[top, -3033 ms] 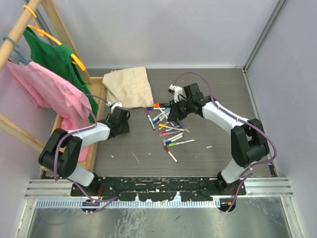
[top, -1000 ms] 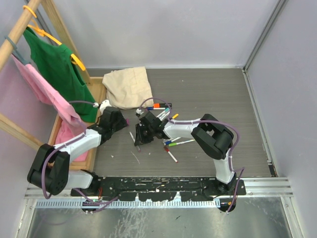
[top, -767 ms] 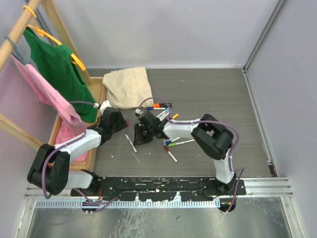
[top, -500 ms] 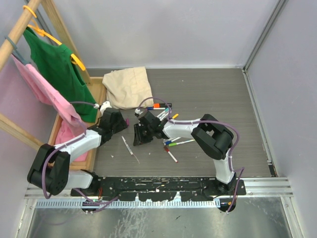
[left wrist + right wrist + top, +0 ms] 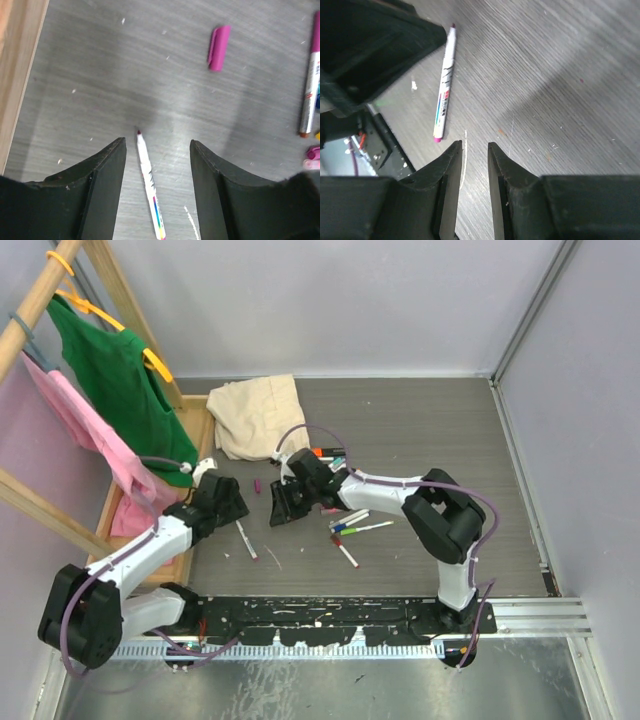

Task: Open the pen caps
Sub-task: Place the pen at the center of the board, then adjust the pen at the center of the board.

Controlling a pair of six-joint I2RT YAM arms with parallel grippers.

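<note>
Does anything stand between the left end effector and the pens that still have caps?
Yes. The right end effector sits between the left end effector and the capped pens. An uncapped pen lies on the table between the open left fingers.

The small loose plastic pen cap (image 5: 218, 47) is magenta, on a grey tabletop (image 5: 100, 75) with fine wood-grain streaks. The thin uncapped marker pen (image 5: 149, 185) has a white barrel, multicoloured print and a dark red tip.
</note>
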